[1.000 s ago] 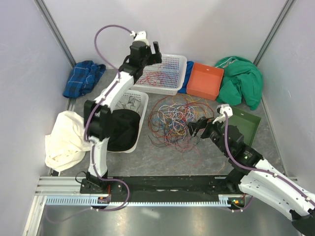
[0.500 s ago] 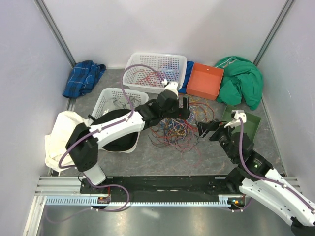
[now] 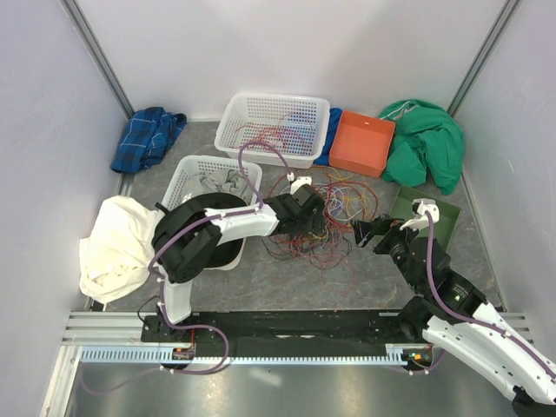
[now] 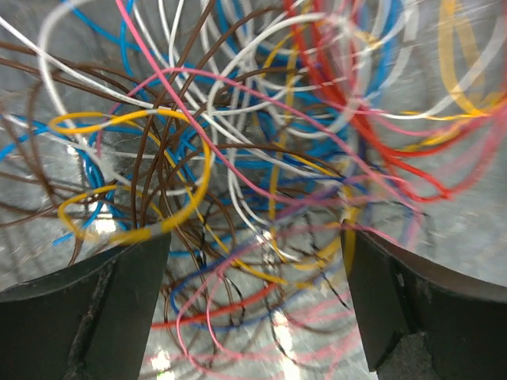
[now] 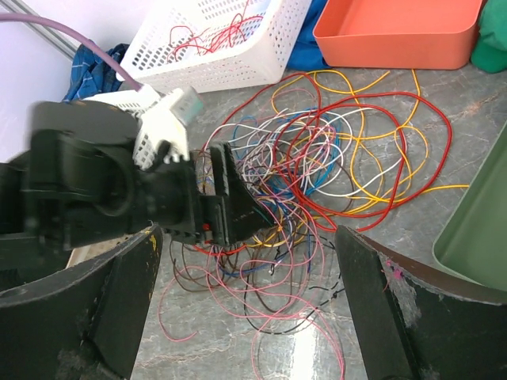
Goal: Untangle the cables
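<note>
Red, yellow, blue and white cables (image 3: 337, 201) lie tangled mid-way across the desk (image 3: 287, 274), nearer its far edge. The left gripper (image 4: 253, 261) is spread wide over the strands, gripping none. The right gripper (image 5: 245, 261), also spread, hovers toward the right edge. Closing here risks pinching several strands together, dragging the knot tighter

We're looking into a robotics lab cell here: blank white wall panels (image 3: 39, 113) framed by aluminium posts (image 3: 94, 52), a grey bench (image 3: 287, 280), and two white arms, left (image 3: 234, 222) and right (image 3: 473, 334), bolted to a slotted aluminium rail (image 3: 287, 354) along its near edge.
</note>
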Tool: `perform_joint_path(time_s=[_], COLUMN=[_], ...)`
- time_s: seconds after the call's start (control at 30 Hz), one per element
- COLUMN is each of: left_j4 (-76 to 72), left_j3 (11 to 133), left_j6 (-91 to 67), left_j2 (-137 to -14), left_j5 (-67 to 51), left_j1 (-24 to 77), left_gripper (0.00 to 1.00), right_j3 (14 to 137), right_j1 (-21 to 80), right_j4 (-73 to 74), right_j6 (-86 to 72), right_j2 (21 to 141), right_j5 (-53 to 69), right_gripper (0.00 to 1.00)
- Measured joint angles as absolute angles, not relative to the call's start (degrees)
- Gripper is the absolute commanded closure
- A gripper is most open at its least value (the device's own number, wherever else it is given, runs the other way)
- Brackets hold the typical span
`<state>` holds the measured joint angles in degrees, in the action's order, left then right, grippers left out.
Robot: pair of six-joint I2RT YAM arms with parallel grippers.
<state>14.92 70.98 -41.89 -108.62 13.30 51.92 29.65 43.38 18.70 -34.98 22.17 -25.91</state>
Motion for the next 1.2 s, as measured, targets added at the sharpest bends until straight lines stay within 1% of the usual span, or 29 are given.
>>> perform_joint_path(time_s=[0.03,0.07,0.13,0.17,0.23,0.27,0.37,0.43,0.5,0.57,0.73,0.83,0.9,1.03,1.2], left_j4=[14.9,14.92,14.83,14.61,14.48,14.55,14.31,14.28,14.44,14.06,9.41,7.03,6.0,4.95,5.02], left_j3=[71.18,71.26,71.66,71.85,71.9,71.88,71.46,69.32,66.41,64.05,62.7,62.67,62.57,61.47,60.31], left_j6=[-42.02,-42.11,-42.41,-42.57,-42.92,-42.85,-42.28,-41.3,-39.77,-37.8,-32.82,-29.98,-27.92,-24.67,-22.74], left_j2=[-109.8,-110.54,-110.85,-111.09,-111.61,-111.72,-111.04,-108.03,-102.45,-93.91,-75.24,-68.31,-65.65,-64.45,-65.17], left_j5=[13.3,13.41,13.52,13.47,13.37,13.28,12.91,12.73,11.73,10.22,5.04,2.17,0.49,-2.28,-4.75], left_j1=[51.94,51.94,52.01,52.01,52.05,52.05,52.18,52.31,52.42,52.6,52.75,52.82,52.84,52.84,52.84], left_gripper=[0.18,0.34,0.58,0.77,0.94,0.98,0.98,0.98,0.98,0.98,0.98,0.98,0.98,0.98,0.98], right_j3=[29.63,29.63,29.61,29.58,29.58,29.58,29.58,29.58,29.63,29.98,32.82,34.74,35.27,35.59,38.52], right_j1=[43.38,43.38,43.38,43.38,43.38,43.38,43.38,43.38,43.38,43.38,43.38,43.38,43.38,43.38,43.38], right_j4=[18.83,18.96,19.05,19.14,19.33,19.42,19.94,20.38,20.51,20.82,20.93,19.88,17.8,13.78,9.15], right_j6=[-35.03,-35.11,-35.18,-35.2,-35.2,-35.2,-35.18,-35.09,-34.76,-34.22,-32.1,-31.2,-30.63,-29.63,-28.56], right_j2=[22.17,22.17,22.17,22.17,22.17,22.17,22.11,21.87,21.56,21.52,21.43,21.08,19.94,19.2,23.75], right_j5=[-26.0,-26.04,-26.2,-26.3,-26.59,-26.68,-26.87,-26.89,-26.85,-26.7,-25.34,-24.64,-23.51,-19.94,-14.92], right_gripper=[0.02,0.02,0.02,0.02,0.02,0.02,0.02,0.02,0.02,0.02,0.02,0.03,0.03,0.04,0.08])
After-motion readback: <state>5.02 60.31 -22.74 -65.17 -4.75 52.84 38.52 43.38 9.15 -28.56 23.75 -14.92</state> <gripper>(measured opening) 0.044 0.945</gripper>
